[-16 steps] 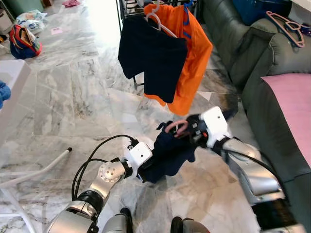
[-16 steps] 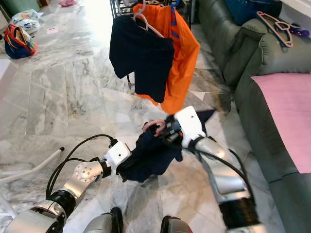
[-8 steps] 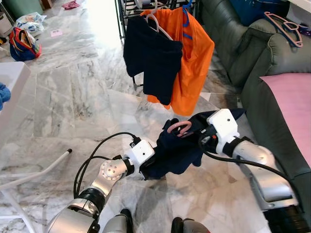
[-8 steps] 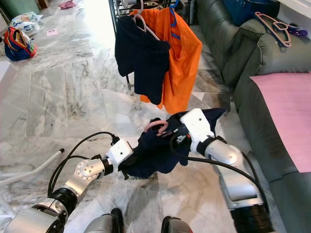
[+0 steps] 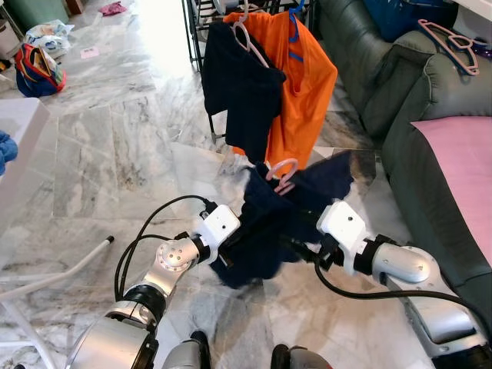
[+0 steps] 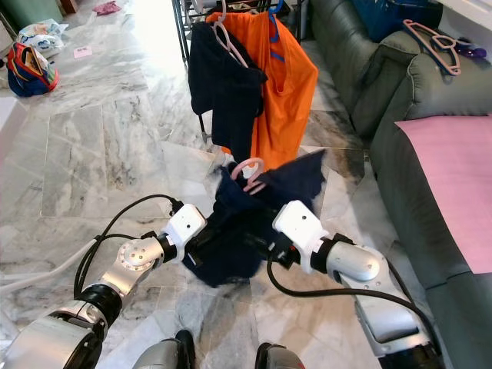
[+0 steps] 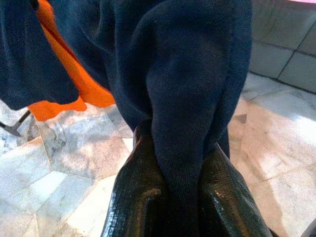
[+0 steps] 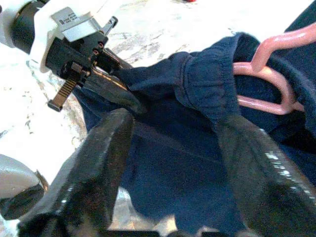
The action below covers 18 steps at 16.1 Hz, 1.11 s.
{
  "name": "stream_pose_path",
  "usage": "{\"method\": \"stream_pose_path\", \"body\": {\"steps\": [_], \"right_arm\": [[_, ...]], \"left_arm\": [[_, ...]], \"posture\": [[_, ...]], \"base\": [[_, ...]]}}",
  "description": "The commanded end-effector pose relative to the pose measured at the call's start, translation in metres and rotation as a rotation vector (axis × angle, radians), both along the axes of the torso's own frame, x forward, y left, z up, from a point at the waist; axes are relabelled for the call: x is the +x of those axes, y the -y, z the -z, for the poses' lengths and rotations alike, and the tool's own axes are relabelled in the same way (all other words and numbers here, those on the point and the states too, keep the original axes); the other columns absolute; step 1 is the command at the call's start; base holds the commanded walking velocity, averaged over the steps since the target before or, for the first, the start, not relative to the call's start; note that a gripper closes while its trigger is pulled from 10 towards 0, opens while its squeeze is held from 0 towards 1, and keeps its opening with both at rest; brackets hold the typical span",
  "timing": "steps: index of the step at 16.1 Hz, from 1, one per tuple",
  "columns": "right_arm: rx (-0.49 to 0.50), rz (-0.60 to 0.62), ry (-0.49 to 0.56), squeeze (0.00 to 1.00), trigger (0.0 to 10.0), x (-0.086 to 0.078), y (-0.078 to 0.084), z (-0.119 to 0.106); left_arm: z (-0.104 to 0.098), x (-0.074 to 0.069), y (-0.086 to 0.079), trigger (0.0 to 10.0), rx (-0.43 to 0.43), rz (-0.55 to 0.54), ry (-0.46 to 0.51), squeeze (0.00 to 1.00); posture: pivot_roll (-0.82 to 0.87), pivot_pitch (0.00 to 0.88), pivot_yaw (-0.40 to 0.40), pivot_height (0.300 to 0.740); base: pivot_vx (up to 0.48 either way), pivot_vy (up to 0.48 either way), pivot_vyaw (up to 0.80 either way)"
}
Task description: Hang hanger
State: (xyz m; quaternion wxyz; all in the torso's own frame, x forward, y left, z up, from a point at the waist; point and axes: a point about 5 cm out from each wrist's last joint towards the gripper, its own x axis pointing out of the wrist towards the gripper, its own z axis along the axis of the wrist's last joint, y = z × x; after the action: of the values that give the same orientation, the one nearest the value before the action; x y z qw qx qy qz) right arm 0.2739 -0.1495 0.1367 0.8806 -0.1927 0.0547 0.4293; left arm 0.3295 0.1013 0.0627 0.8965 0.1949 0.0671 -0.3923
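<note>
Our left pincer (image 7: 180, 197) clamped the navy garment (image 5: 269, 223); our right pincer (image 8: 163, 173) gaped wide beneath its pink hanger (image 5: 281, 173).

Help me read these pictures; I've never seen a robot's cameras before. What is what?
The two wide pictures come from the humanoid robot's head, looking down at a marble floor. The two close-ups come from cameras on its wrists.

The left gripper pinches a fold of a dark navy garment between its black fingers. The right gripper is open, its fingers spread beside the cloth. A pink hanger sticks out of the garment's top.

Ahead stands a rack already carrying an orange shirt and another navy garment. A green sofa is on the right.
</note>
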Motion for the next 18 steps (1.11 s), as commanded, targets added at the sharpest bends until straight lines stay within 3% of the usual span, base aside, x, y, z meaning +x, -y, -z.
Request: {"method": "stream_pose_path", "body": {"steps": [1, 15, 16, 17, 18], "right_arm": [[0.003, -0.028, 0.011, 1.0, 10.0, -0.003, -0.002, -0.005], [0.003, -0.028, 0.011, 1.0, 10.0, -0.003, -0.002, -0.005], [-0.057, 0.077, 0.029, 1.0, 10.0, -0.006, 0.034, -0.004], [-0.072, 0.148, 0.041, 1.0, 10.0, -0.006, 0.047, 0.002], [-0.065, 0.16, 0.04, 1.0, 10.0, -0.006, 0.045, 0.006]], "left_arm": [[-0.001, 0.0, -0.001, 10.0, -0.018, -0.013, 0.002, 0.0], [-0.001, 0.0, -0.001, 10.0, -0.018, -0.013, 0.002, 0.0], [-0.009, 0.005, -0.018, 10.0, 0.016, 0.039, 0.011, 0.0], [-0.013, 0.006, -0.023, 10.0, 0.024, 0.067, 0.015, 0.0], [-0.013, 0.005, -0.021, 10.0, 0.02, 0.071, 0.016, 0.0]], "posture": [[-0.18, 0.165, 0.026, 0.74], [-0.18, 0.165, 0.026, 0.74], [-0.21, 0.185, 0.016, 0.74], [-0.2, 0.181, 0.016, 0.74], [-0.2, 0.18, 0.016, 0.74]], "base": [[0.0, 0.0, 0.0], [0.0, 0.0, 0.0], [0.0, 0.0, 0.0], [0.0, 0.0, 0.0], [0.0, 0.0, 0.0]]}}
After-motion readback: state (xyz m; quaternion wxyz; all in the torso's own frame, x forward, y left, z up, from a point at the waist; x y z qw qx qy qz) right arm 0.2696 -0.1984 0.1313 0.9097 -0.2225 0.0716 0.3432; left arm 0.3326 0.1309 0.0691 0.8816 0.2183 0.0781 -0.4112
